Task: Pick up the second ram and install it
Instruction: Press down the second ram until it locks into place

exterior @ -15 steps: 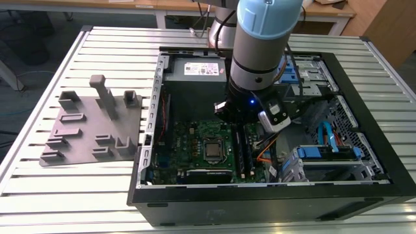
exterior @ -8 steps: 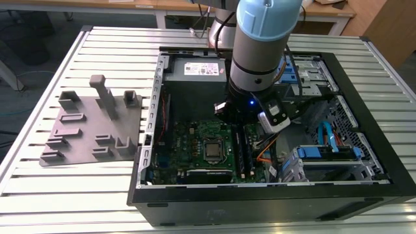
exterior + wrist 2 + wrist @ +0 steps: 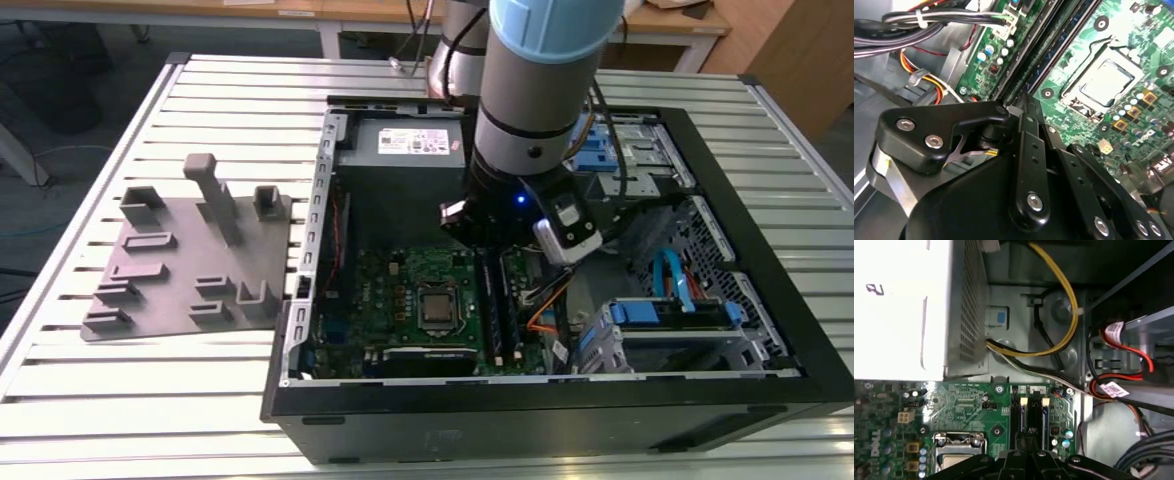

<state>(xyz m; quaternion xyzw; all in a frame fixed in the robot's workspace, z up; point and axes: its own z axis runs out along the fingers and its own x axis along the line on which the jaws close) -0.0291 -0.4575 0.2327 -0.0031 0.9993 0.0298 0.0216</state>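
My gripper [image 3: 497, 250] hangs inside the open computer case [image 3: 747, 390], low over the memory slots of the green motherboard [image 3: 400, 275]. In both wrist views its black fingers meet at a narrow tip, so the gripper [image 3: 1023, 100] [image 3: 1030, 437] looks shut with nothing between them. Two long dark sticks stand in the slots beside the processor socket [image 3: 1104, 82]. The tip sits at the far end of these sticks. I take the stick nearer the cables for the second ram [image 3: 514, 305] [image 3: 1064, 45] [image 3: 1044, 417]. Whether the tip touches it I cannot tell.
A grey moulded plate [image 3: 187, 265] with upright blocks lies on the slatted table at the exterior view's left. The power supply [image 3: 899, 310] and bundled cables [image 3: 1064, 300] crowd the case's far end. Drive cages with blue clips [image 3: 674, 310] stand at the right.
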